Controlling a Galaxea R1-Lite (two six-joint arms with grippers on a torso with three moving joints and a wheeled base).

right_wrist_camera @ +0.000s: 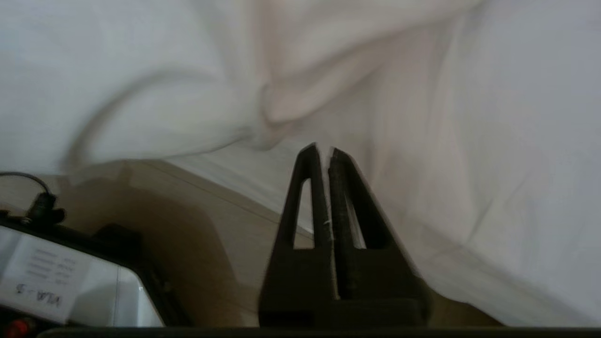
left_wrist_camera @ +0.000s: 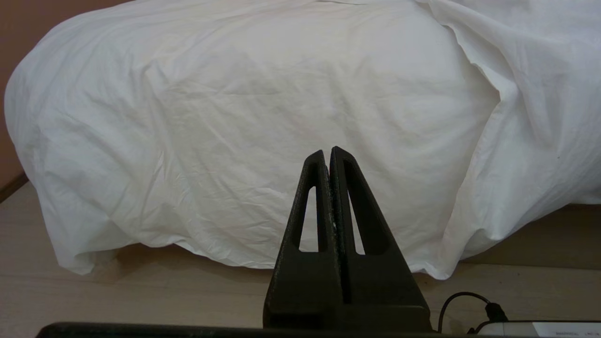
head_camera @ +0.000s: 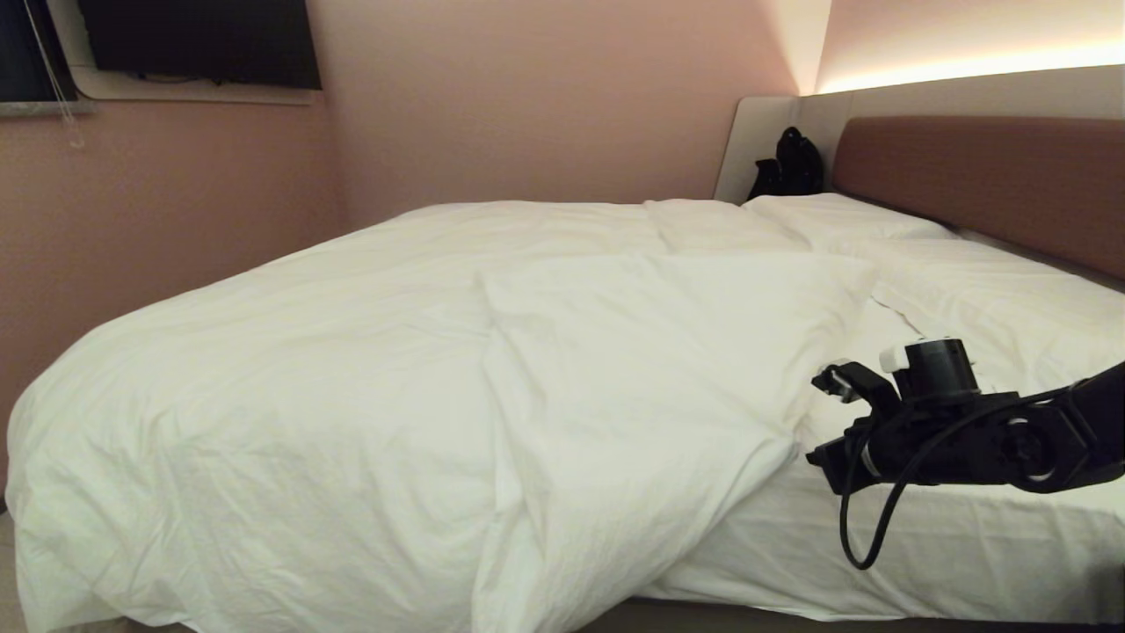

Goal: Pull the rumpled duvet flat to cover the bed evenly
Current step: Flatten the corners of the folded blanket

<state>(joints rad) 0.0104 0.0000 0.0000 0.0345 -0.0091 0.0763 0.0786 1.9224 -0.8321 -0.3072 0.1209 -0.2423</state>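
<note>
With the duvet (head_camera: 422,352) bunched toward the foot of the bed (head_camera: 984,519), the right pincer (right_wrist_camera: 324,150) (fingers barely parted, holding nothing) should open wider, then bite deep into the folded-back edge beside it.

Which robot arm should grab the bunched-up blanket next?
The right one, probably. The right gripper already hangs beside the duvet's folded-back edge, where bare mattress sheet shows. The left gripper is parked level by the bed's side, facing a part already covered.
</note>
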